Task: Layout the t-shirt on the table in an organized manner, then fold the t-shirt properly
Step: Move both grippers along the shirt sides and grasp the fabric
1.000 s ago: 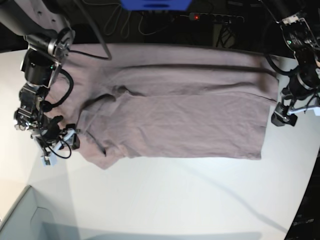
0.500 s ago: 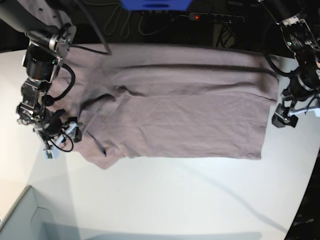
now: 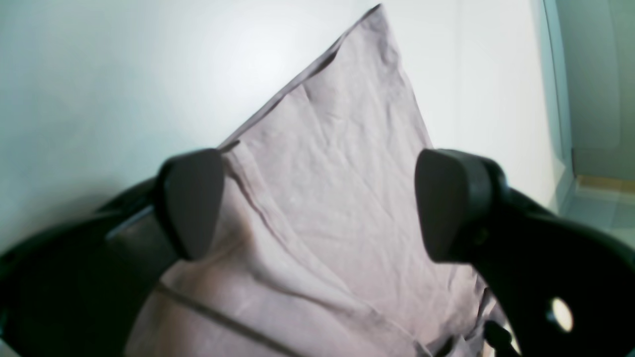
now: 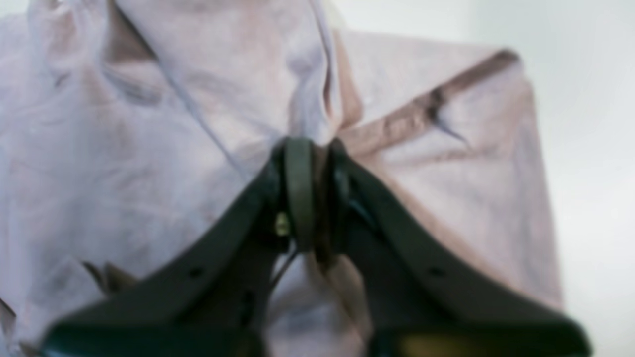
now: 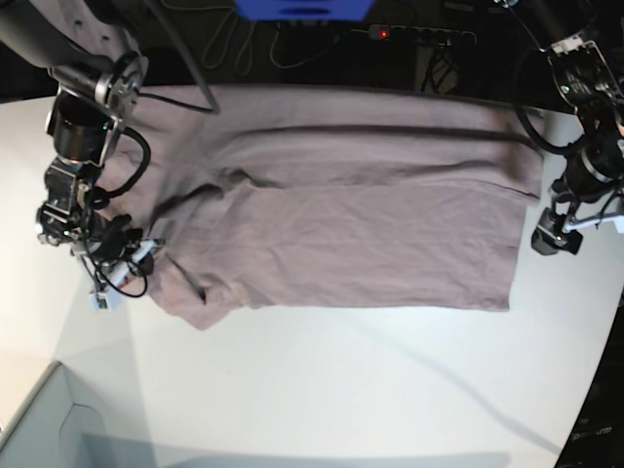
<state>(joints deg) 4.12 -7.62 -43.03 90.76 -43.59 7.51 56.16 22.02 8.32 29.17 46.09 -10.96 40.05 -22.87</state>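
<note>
Right wrist: gripper (image 4: 317, 148) pinching t-shirt (image 4: 149, 99)

left pincer (image 3: 317, 208) spread wide, right pincer (image 4: 317, 163) pinched closed

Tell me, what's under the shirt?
The white table shows all around the shirt, so the shirt lies on it. Whether anything else hides under the cloth cannot be seen.
</note>
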